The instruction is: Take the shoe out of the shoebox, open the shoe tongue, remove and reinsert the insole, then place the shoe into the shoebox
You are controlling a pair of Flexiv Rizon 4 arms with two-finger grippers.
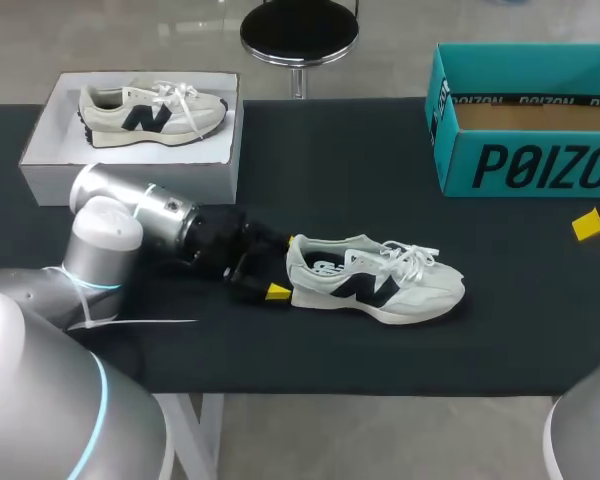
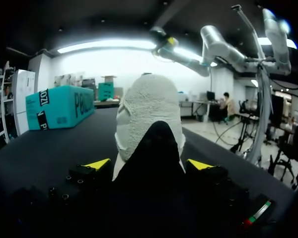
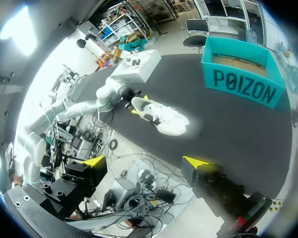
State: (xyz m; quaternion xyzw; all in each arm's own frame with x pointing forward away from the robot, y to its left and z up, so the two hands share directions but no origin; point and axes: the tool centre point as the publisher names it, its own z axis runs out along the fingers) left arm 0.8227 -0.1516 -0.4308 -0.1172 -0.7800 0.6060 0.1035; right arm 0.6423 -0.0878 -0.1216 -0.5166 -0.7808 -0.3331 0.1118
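Note:
A pale grey shoe (image 1: 380,280) with a dark logo and white laces stands on its sole on the black table, toe to the right. My left gripper (image 1: 283,266) is at its heel and stands open, one yellow fingertip on each side of the heel. In the left wrist view the heel (image 2: 149,114) fills the gap between the fingers of that gripper (image 2: 149,164). The white shoebox (image 1: 130,180) sits at the back left with a second shoe (image 1: 150,112) inside. My right gripper (image 3: 145,162) hangs open and empty high over the table's right side, far from the shoe (image 3: 161,116).
A teal cardboard box (image 1: 525,150) stands open at the back right corner. One yellow fingertip (image 1: 590,225) of my right arm shows just in front of it. The left arm (image 1: 130,225) lies across the table between the white shoebox and the front edge.

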